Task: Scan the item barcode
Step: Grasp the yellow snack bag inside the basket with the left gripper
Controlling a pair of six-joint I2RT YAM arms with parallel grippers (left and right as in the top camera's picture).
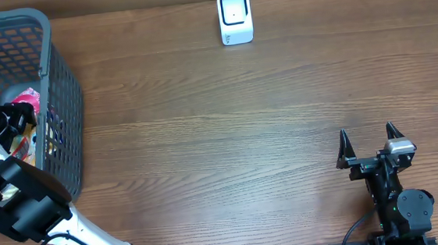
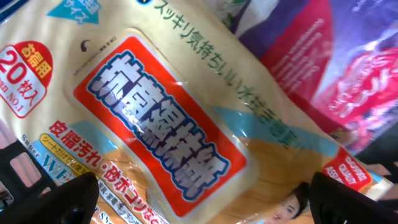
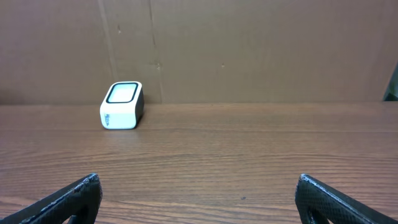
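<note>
My left gripper is down inside the grey basket, jaws open wide. Close beneath it lies an item, a cream wet-wipe pack with a red and blue label, filling the left wrist view. The dark fingertips stand over the pack's lower part, one to each side, and I cannot tell whether they touch it. The white barcode scanner stands at the table's far edge, also in the right wrist view as the scanner. My right gripper rests open and empty at the near right, facing the scanner.
Another pack is in the basket: a purple and pink-red one beside the wipes. The basket's mesh walls rise around my left arm. Bare wooden table lies between the basket, the scanner and my right gripper.
</note>
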